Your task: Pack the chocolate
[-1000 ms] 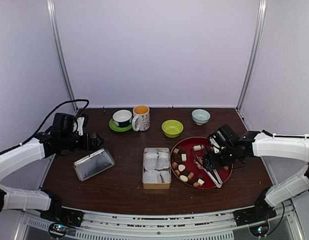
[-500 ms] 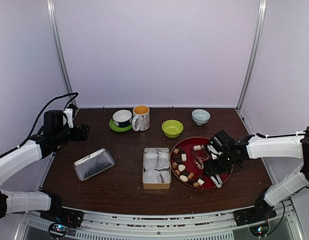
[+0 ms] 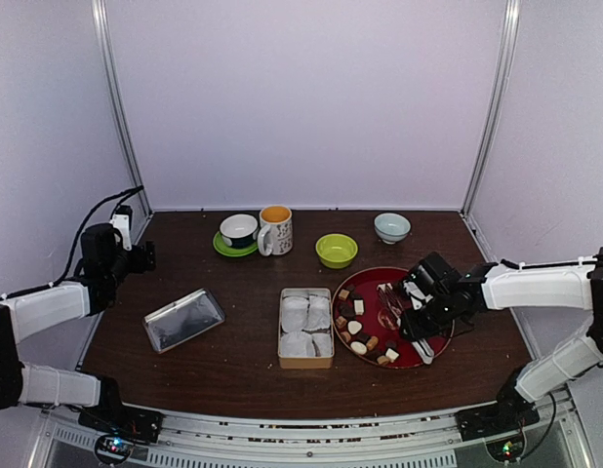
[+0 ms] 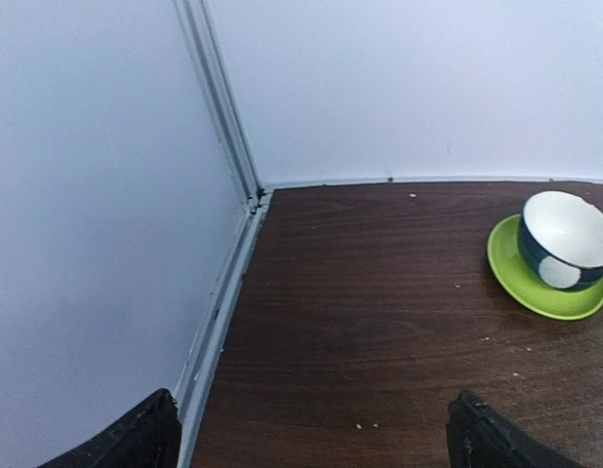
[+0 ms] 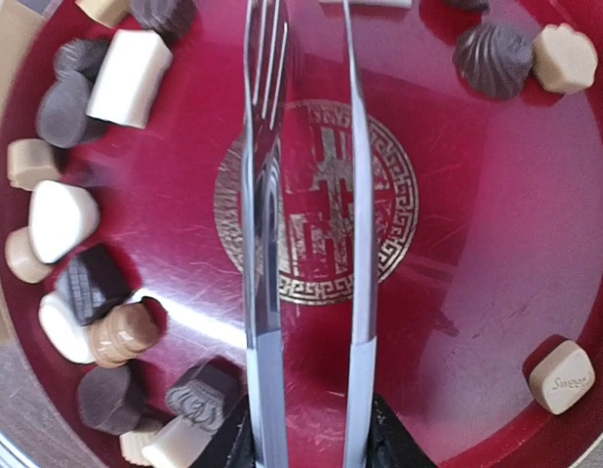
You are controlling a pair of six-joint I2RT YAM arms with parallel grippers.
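Several chocolates [image 3: 355, 327] in tan, dark brown and cream lie on a red plate [image 3: 404, 363], mostly along its left side. Close up, a cream block [image 5: 129, 76], a dark piece [image 5: 87, 285] and a tan piece [image 5: 560, 375] show. Silver tongs [image 5: 267, 195] lie across the plate's middle. My right gripper [image 5: 311, 444] is shut on the tongs [image 3: 391, 304], one black finger [image 5: 394, 444] pressed against each arm. A tin box [image 3: 282, 331] with white paper liners stands left of the plate. My left gripper [image 3: 138, 258] hangs open and empty over bare table [image 4: 316, 429] near the left wall.
The tin's lid [image 3: 183, 319] lies at the left. Along the back stand a cup on a green saucer [image 3: 239, 232], a mug [image 3: 275, 229], a green bowl [image 3: 337, 250] and a pale bowl [image 3: 391, 227]. The cup [image 4: 565, 244] lies to the right of my left gripper. White walls enclose the table.
My left arm has pulled back toward the left wall, away from the lid. My right gripper has settled lower over the plate and closed its fingers onto the tongs.
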